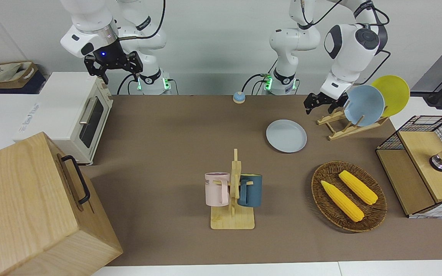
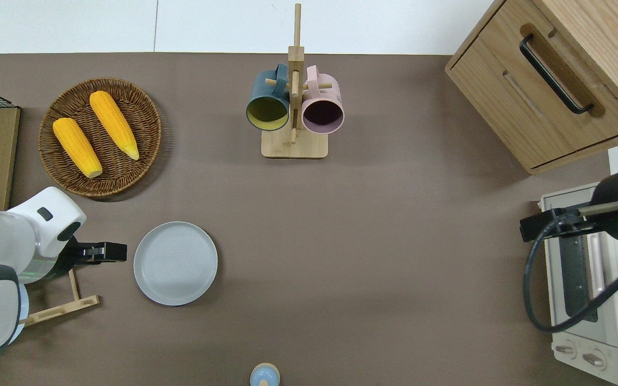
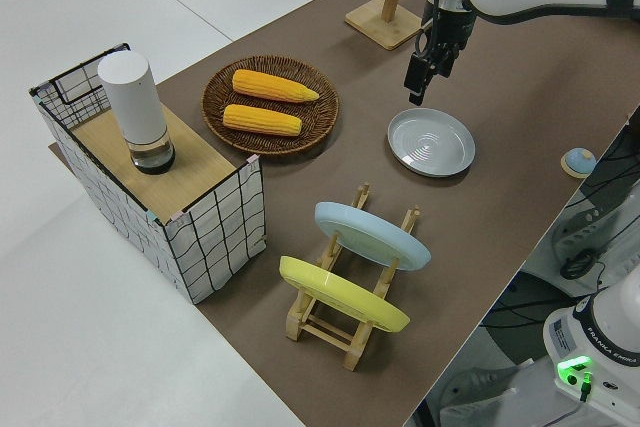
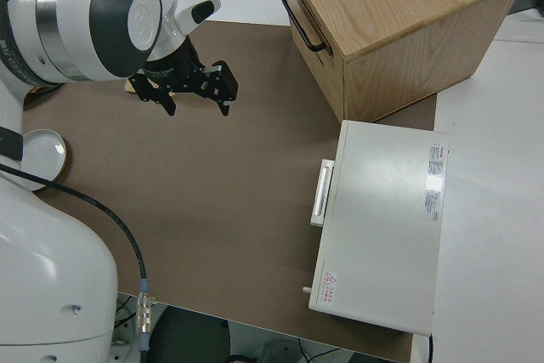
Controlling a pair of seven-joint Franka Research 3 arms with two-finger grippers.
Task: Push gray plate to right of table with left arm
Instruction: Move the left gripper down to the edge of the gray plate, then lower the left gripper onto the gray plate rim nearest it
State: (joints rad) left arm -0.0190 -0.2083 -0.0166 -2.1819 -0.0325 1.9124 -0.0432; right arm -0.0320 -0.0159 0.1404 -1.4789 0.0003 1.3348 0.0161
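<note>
One gray plate (image 2: pixel 175 263) lies flat on the table (image 2: pixel 395 257), nearer to the robots than the wicker basket (image 2: pixel 142 115) and toward the left arm's end. Your left gripper (image 2: pixel 106 252) sits just beside the plate's rim on that end, up off the table. Its fingers are wide apart, and no contact with the plate is visible.

Counts for you:
- Three plates in all: the gray one, plus one sky-blue plate (image 1: pixel 363 105) and one yellow plate (image 1: pixel 393 94) standing in the wooden dish rack (image 1: pixel 343 128), just beside the gray plate toward the left arm's end.
- Two corn cobs (image 2: pixel 94 131) in the basket.
- Two mugs on the wooden mug tree (image 2: pixel 294 107): one dark teal mug (image 2: pixel 267 102), one pink mug (image 2: pixel 323 104), farther from the robots than the gray plate.
- One small blue bell (image 2: pixel 264 375), nearer to the robots than the plate.
- One toaster oven (image 1: pixel 73 115) and one wooden drawer box (image 1: pixel 33 207) at the right arm's end.
- One wire-sided crate (image 3: pixel 190 217) with a white cylinder (image 3: pixel 135 107) on it.

Your right gripper (image 1: pixel 113 63) is parked, fingers spread apart.
</note>
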